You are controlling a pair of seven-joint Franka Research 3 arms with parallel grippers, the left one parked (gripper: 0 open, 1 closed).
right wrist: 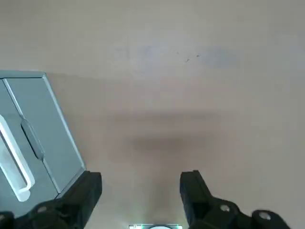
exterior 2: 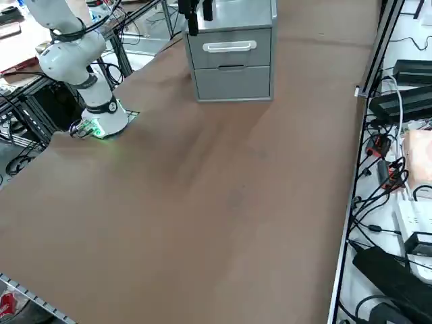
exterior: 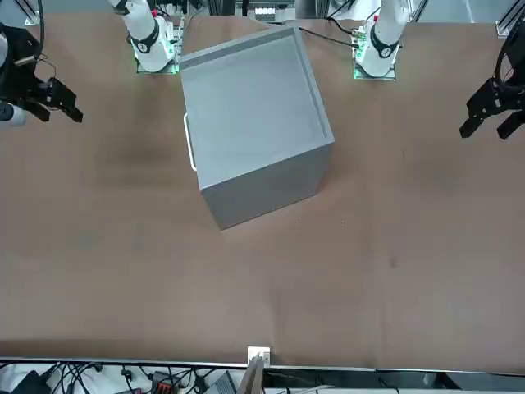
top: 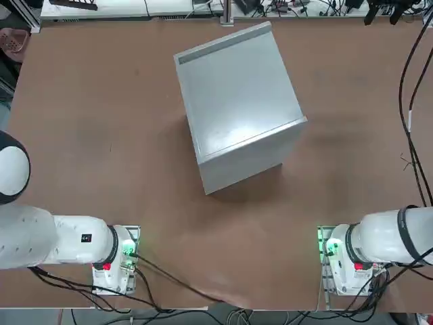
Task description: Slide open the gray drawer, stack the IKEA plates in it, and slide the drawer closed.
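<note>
My right gripper [right wrist: 141, 191] hangs high over the bare brown table [top: 101, 135], its two black fingers [right wrist: 86, 188] spread wide with nothing between them.

The large matte gray cube-shaped cabinet [top: 237, 101] sits apart from me, off to one side of my fingers rather than under them. Its front face carries the gray drawer [exterior 2: 230, 48], shut flush, with a pale bar handle [exterior 2: 229, 46] running level across the panel. A second panel sits below it.

That front face turns toward my side of the table, so I judge the working arm is the nearer one. To open the drawer I would need to come down and across to that handle, with my fingers straddling the bar across its length, then pull straight away from the cabinet face.

I cannot find the small round plates anywhere.
</note>
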